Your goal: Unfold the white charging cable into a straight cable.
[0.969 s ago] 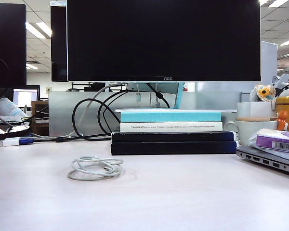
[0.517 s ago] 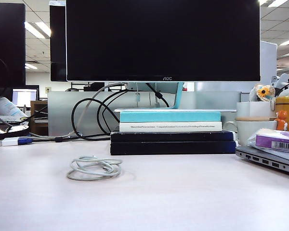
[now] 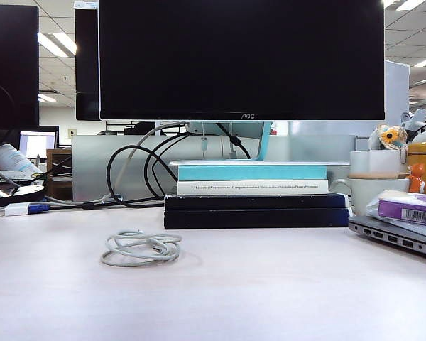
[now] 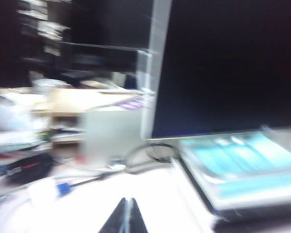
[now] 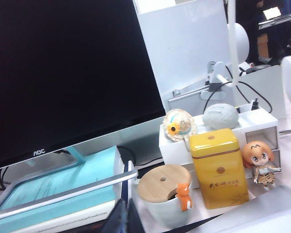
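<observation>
The white charging cable (image 3: 140, 248) lies coiled in loose loops on the pale desk (image 3: 270, 284), left of centre in the exterior view. Neither arm shows in that view. In the blurred left wrist view my left gripper (image 4: 126, 203) is shut, its dark fingers pressed together with nothing between them, pointing toward the monitor and book stack; the cable is not seen there. In the right wrist view my right gripper (image 5: 125, 203) is also shut and empty, pointing at the stack's right end beside a white cup.
A big black monitor (image 3: 241, 60) stands on a stack of books (image 3: 254, 195) behind the cable, with thick black cords (image 3: 131, 174) looping at its left. A white cup with wooden lid (image 5: 165, 196), yellow tin (image 5: 218, 167), figurines and a laptop (image 3: 397, 234) crowd the right.
Nothing on the desk has moved in the exterior view; the coiled cable lies where it was. No arm has come into that view.
</observation>
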`<state>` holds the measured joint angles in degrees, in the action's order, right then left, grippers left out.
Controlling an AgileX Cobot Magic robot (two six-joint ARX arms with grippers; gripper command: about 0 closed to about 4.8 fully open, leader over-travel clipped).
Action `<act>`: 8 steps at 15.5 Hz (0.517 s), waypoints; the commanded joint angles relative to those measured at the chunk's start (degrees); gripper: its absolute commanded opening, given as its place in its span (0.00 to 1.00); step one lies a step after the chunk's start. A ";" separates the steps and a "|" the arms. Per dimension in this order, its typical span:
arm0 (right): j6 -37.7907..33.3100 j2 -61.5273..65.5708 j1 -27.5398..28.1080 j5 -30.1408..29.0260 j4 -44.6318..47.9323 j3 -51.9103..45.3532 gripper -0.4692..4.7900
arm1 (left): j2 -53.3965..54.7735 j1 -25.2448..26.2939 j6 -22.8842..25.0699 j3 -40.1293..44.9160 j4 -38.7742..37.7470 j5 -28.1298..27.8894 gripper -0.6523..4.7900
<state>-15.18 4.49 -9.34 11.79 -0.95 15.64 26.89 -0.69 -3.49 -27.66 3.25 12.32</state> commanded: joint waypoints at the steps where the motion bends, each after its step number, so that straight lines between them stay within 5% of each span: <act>1: 0.52 8.74 -0.04 -4.28 -0.66 7.69 0.09 | 15.43 -0.09 5.14 -9.09 -6.29 8.63 0.11; 6: 7.78 31.34 0.02 -21.64 -6.75 23.23 0.09 | 35.15 -2.12 6.71 -16.87 -10.47 18.49 0.13; 8: 7.78 38.82 0.02 -28.76 -6.95 26.67 0.09 | 37.75 -5.84 7.96 -17.46 -11.06 18.78 0.25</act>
<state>-7.62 41.04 -9.32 -12.38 -7.92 41.25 64.01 -4.91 3.07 -44.42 -7.73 30.50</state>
